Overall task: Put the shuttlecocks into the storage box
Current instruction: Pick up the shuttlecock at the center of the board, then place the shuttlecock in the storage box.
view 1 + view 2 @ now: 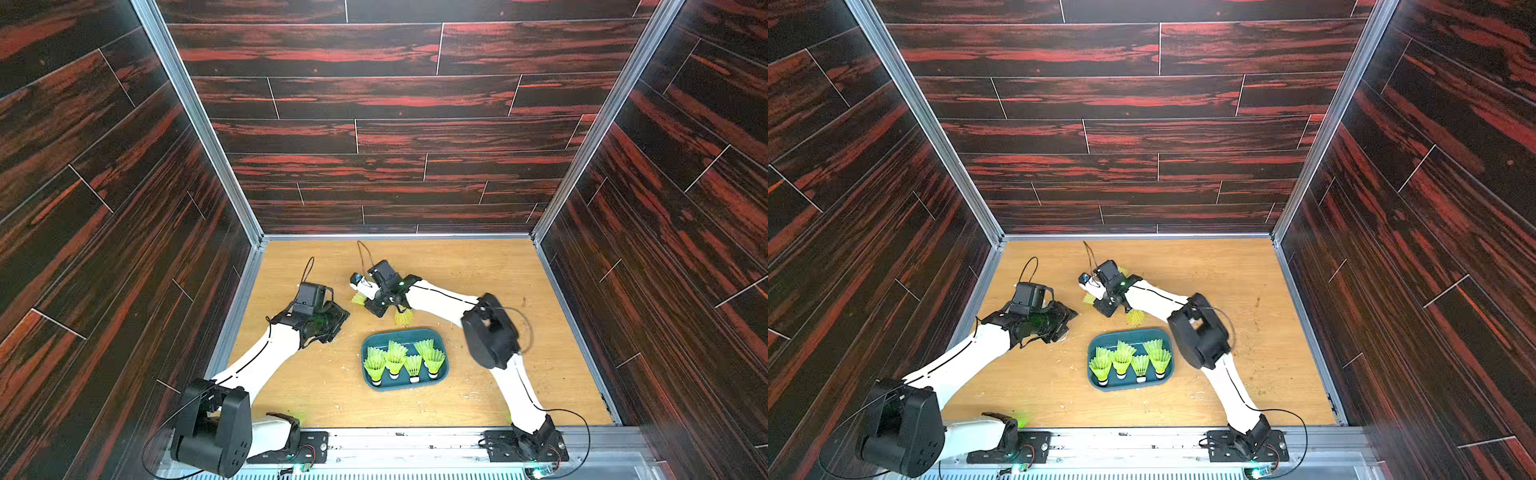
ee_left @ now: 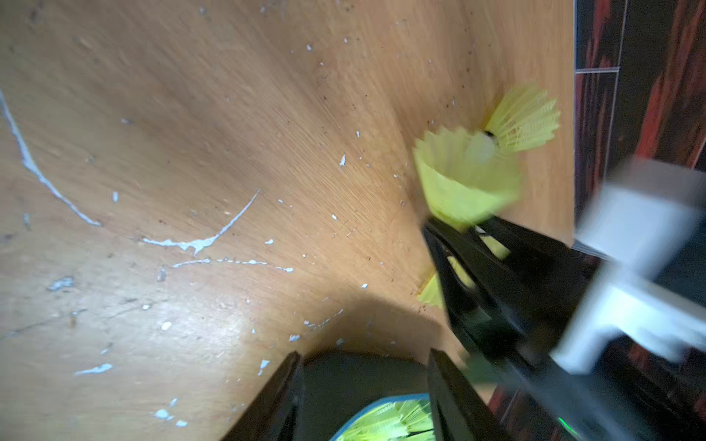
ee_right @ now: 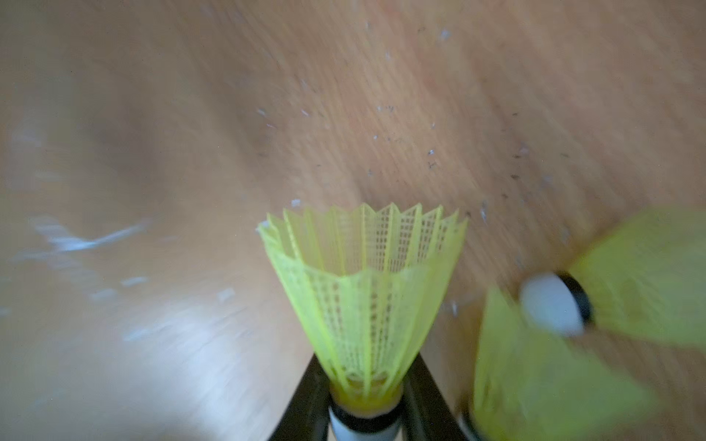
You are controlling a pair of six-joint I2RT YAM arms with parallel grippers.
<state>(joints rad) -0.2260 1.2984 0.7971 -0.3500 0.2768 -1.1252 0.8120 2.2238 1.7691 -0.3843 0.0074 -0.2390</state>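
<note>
The teal storage box (image 1: 400, 333) lies on the wooden floor in both top views, with several neon yellow-green shuttlecocks (image 1: 395, 358) standing in it, white tips down. Behind the box, my right gripper (image 3: 365, 382) is shut on the dark-banded neck of a shuttlecock (image 3: 363, 290) whose skirt points away from the jaws. That held shuttlecock (image 1: 358, 298) shows at the gripper's left. Two more (image 3: 554, 305) shuttlecocks lie blurred beside the jaws. My left gripper (image 2: 363, 382) stands open and empty, left of the box (image 2: 382, 399).
Dark red-streaked walls (image 1: 124, 249) with metal corner posts close in the floor on three sides. The right arm's elbow (image 1: 490, 332) hangs just right of the box. White scratches and flecks (image 2: 191, 244) mark the wood. A metal rail (image 1: 415, 440) runs along the front.
</note>
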